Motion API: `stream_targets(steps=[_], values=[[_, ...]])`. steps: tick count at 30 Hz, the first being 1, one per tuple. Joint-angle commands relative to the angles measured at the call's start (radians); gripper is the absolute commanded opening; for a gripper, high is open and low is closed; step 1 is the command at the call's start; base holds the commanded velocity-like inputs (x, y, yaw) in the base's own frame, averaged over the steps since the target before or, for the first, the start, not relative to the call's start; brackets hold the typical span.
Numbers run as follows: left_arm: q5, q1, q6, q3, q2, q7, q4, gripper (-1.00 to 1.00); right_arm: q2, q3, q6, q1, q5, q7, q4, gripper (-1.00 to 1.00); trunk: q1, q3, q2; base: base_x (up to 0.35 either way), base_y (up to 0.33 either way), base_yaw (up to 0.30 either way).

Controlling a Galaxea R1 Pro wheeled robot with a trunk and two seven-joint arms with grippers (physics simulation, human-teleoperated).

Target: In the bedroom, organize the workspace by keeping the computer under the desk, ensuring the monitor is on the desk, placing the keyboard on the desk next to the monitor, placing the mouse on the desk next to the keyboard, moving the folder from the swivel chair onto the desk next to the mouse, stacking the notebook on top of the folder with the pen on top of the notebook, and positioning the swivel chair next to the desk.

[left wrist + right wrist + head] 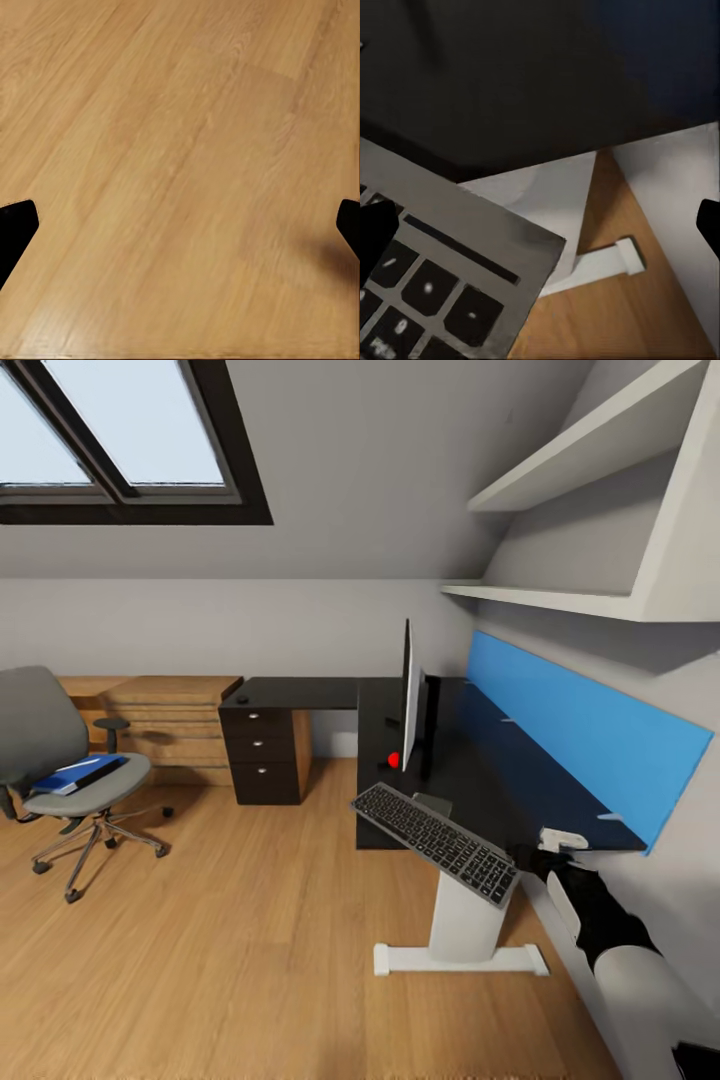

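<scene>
The desk has a black top and a blue back panel. On it stands the monitor, seen edge-on, with a red dot at its lower corner. The silver-grey keyboard lies slantwise over the desk's near end, one end past the edge. My right gripper is at that end. In the right wrist view the right gripper is open, one fingertip over the keyboard keys and the other well clear. The grey swivel chair stands far left with the blue folder on its seat. My left gripper hangs open over bare floor.
A light wooden drawer unit stands against the back wall beside the desk's black drawers. The white pedestal leg stands under the desk's near end. Wall shelves hang above. Wooden floor stretches between chair and desk.
</scene>
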Motion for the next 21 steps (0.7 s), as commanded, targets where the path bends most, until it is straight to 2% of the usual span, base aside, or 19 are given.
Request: stream_targets(steps=[1,6,10,17,21], values=[[0.004,0.0,-0.003,-0.002,-0.002,0.001,0.0,1.0,0.001,-0.001,-0.006,0.006,-0.006,0.0,-0.002,1.0,-0.001,-0.001,-0.001,-0.257,0.0,0.0],[0.004,0.0,-0.003,-0.002,-0.015,0.001,0.001,1.0,0.003,-0.002,-0.075,0.049,-0.007,0.005,-0.002,1.0,-0.001,-0.001,-0.001,-0.186,0.0,0.0],[0.004,0.0,-0.003,-0.002,-0.017,0.001,0.002,1.0,0.001,-0.003,-0.09,0.062,-0.02,0.012,-0.003,1.0,-0.001,-0.001,-0.001,-0.042,0.0,0.0],[0.004,0.0,-0.003,-0.002,-0.019,0.001,0.004,1.0,-0.003,-0.004,-0.097,0.092,-0.114,0.024,-0.003,1.0,-0.001,-0.001,-0.001,-0.011,0.0,0.0],[0.004,0.0,-0.003,-0.002,-0.019,0.002,0.005,1.0,-0.009,-0.004,-0.098,0.104,-0.148,0.045,-0.003,1.0,-0.001,-0.001,-0.001,-0.003,0.0,0.0]])
